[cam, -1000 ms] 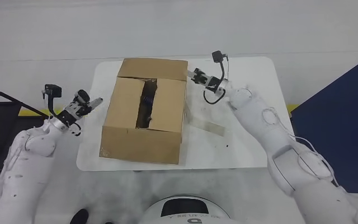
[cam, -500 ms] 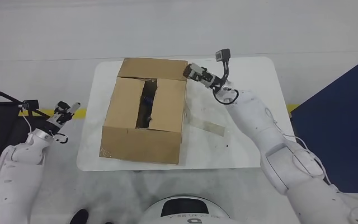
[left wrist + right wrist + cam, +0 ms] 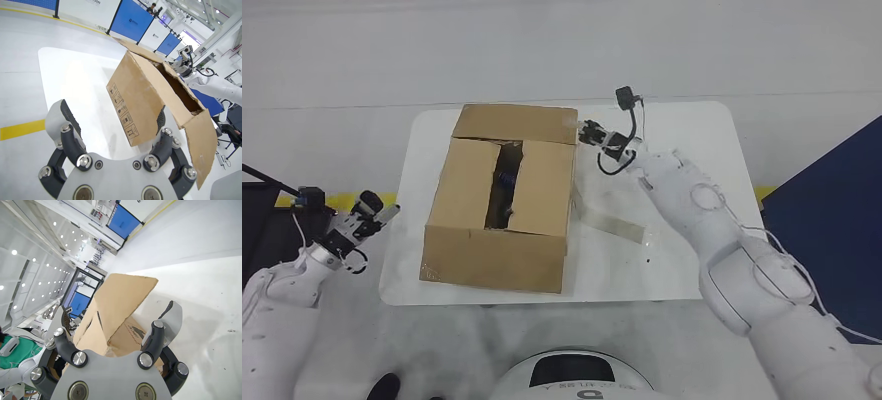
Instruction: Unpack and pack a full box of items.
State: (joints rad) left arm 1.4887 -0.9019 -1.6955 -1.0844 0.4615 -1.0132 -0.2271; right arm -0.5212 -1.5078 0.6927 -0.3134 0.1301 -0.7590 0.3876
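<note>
Box (image 3: 500, 205), flaps ajar, unpacking apparently just begun; right gripper (image 3: 117, 309) gaping astride its far flap, left gripper (image 3: 113, 110) gaping empty, apart.

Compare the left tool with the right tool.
The left tool hangs at the table's edge, apart from the cardboard box; the right tool sits over the table at the box's far corner. Left tool faces its side, right tool its flap. Both are open, empty.

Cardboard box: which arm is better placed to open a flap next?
Right, probably: the right gripper is open at the cardboard box's far corner; the left gripper, open, hangs beside the table, apart from it.
</note>
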